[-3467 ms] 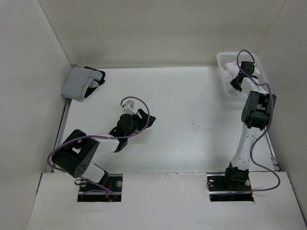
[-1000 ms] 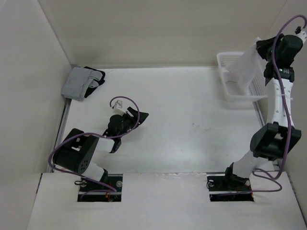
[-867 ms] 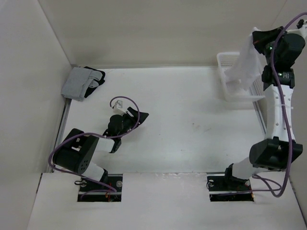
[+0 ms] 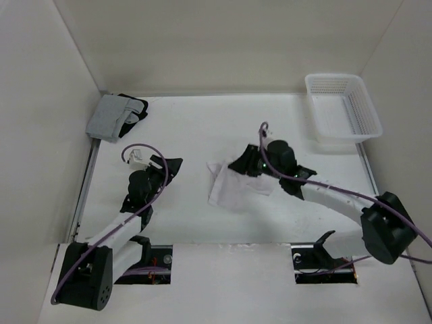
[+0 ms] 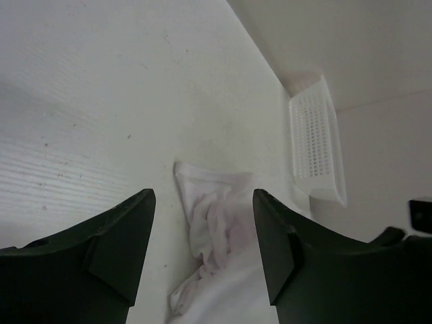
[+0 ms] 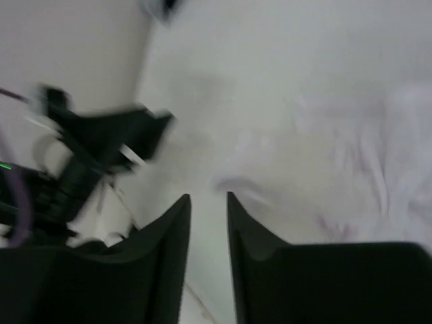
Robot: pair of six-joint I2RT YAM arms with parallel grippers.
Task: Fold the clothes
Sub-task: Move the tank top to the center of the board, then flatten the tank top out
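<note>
Shorts (image 4: 228, 189) lie crumpled mid-worktop (image 4: 290, 128). We see the right end effector (image 4: 241, 165) at their far edge, jaws narrowly apart and empty. Left end effector (image 4: 169, 167), wide, waits to their left.

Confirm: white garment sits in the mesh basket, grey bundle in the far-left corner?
No. The white garment lies on the table centre, not in the mesh basket; top external view shows it. The grey bundle is in the far-left corner.

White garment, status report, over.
Left gripper open, empty. Right gripper barely open, empty. White garment crumpled mid-table, unfolded. Grey bundle far off, not in the way.
</note>
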